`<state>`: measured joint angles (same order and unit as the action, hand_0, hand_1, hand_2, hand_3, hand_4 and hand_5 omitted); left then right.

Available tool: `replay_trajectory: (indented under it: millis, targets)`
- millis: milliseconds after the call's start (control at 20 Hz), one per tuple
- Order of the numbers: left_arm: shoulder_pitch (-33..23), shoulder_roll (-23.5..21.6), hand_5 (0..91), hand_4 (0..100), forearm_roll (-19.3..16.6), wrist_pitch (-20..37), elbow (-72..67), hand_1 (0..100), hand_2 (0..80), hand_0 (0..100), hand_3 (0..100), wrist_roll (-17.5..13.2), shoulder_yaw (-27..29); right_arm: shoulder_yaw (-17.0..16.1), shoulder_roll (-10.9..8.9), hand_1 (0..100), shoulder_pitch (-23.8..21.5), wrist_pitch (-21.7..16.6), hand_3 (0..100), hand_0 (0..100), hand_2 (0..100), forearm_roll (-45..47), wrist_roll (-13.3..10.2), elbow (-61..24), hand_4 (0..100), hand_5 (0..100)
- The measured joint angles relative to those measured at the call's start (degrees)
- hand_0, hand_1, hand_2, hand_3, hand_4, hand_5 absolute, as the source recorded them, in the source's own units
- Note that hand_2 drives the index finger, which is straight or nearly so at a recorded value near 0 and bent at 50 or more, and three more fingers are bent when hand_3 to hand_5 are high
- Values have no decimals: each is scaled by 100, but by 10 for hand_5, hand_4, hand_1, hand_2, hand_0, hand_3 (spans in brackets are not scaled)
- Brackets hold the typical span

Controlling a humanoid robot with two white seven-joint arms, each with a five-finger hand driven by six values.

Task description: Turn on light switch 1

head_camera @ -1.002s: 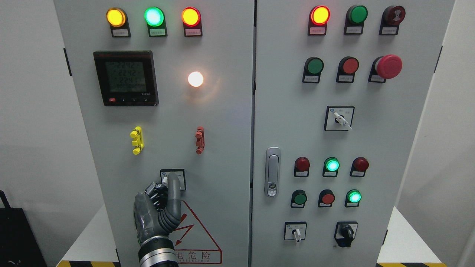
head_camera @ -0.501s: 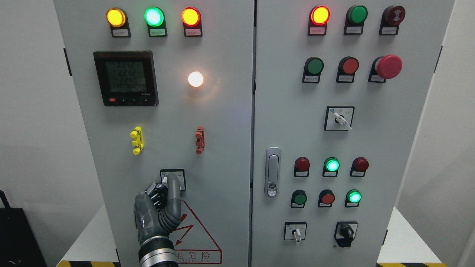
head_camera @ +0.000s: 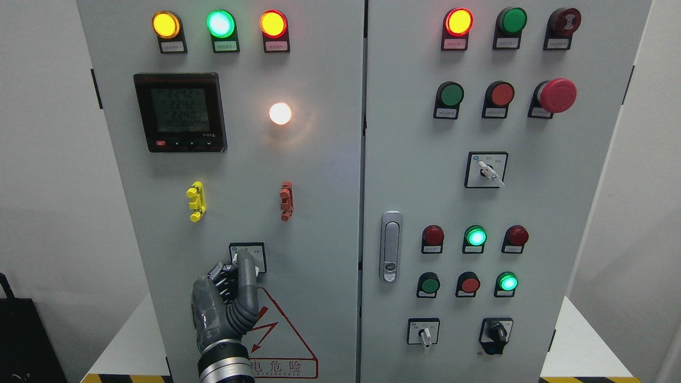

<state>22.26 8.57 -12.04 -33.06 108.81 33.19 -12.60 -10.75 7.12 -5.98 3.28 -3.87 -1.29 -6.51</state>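
Observation:
The light switch [head_camera: 254, 250] is a small rotary selector in a black-framed plate low on the left cabinet door. My left hand [head_camera: 239, 261] rises from the bottom edge and covers most of it. The thumb [head_camera: 246, 276] lies up across the knob and the other fingers [head_camera: 221, 272] curl in from the left, pinching the knob. Only slivers of the white knob show beside the thumb. A round white lamp [head_camera: 280, 113] above glows brightly.
A digital meter [head_camera: 181, 112], yellow [head_camera: 196, 201] and red [head_camera: 287, 200] clips and three lit indicator lamps [head_camera: 221, 24] share the left door. The right door carries a handle [head_camera: 391, 246], push buttons, a red emergency stop [head_camera: 557, 95] and three more rotary switches [head_camera: 487, 170].
The thumb tip has shifted slightly to the left over the switch plate. The hand otherwise stays in place and the white lamp stays lit.

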Motion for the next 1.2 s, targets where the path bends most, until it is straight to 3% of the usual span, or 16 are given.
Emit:
replay_trajectory:
  millis: [100,251,852,1203]
  targets:
    - [-1,-1,873,1000,0,0,2,311,641,77,1000,7,0,0,0,0,0,0,0,0,0,0,1,0,0,0]
    - [-5,-2,873,1000,-2,0,5,336,642,0,1000,16,0,0,0,0,0,0,0,0,0,0,1,0,0,0]
    - [-217,-18,878,1000,-8,47,62,365,665,0,1000,18,-8,0,0,0,0,0,0,0,0,0,2,0,0,0]
    - [-529,-41,888,1000,16,471,177,364,678,0,1000,44,-12,1,0,0,0,0,0,0,0,0,3,0,0,0]
